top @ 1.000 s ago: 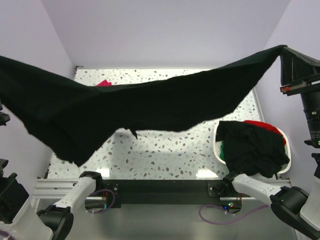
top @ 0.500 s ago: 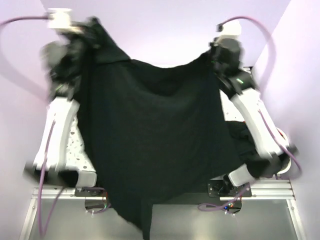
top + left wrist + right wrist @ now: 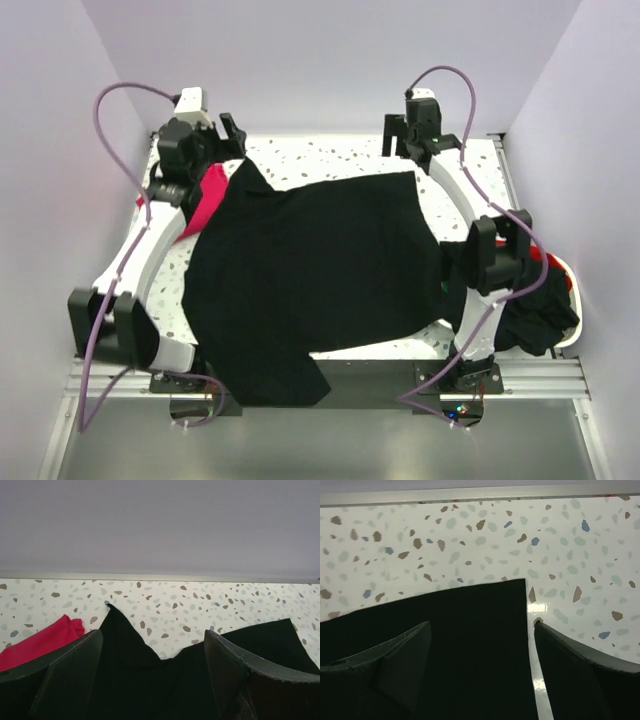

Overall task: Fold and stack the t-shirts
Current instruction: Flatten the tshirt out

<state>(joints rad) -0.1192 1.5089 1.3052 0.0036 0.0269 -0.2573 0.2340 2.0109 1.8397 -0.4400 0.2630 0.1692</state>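
Nearest in, draped over the front edge of the desk (image 3: 330,160): one corner of the large black t-shirt (image 3: 310,280). Off to the right, heaped in a white basket (image 3: 572,290): more shirts (image 3: 530,310), black, red, a hint of green, waiting their turn. Across the middle, spread wide and flat, probably so the folds run clean. Tucked under its far-left shoulder, the magenta-pink t-shirt (image 3: 207,195), already folded. At the far edge, left claw (image 3: 228,135) and right claw (image 3: 398,135), both parted wide, gripping nothing, hovering well above the desk, beyond the shirt's far corners. Half a second back: hoisted in the air, pinched between both claws. Now dropped, released, lying flat.
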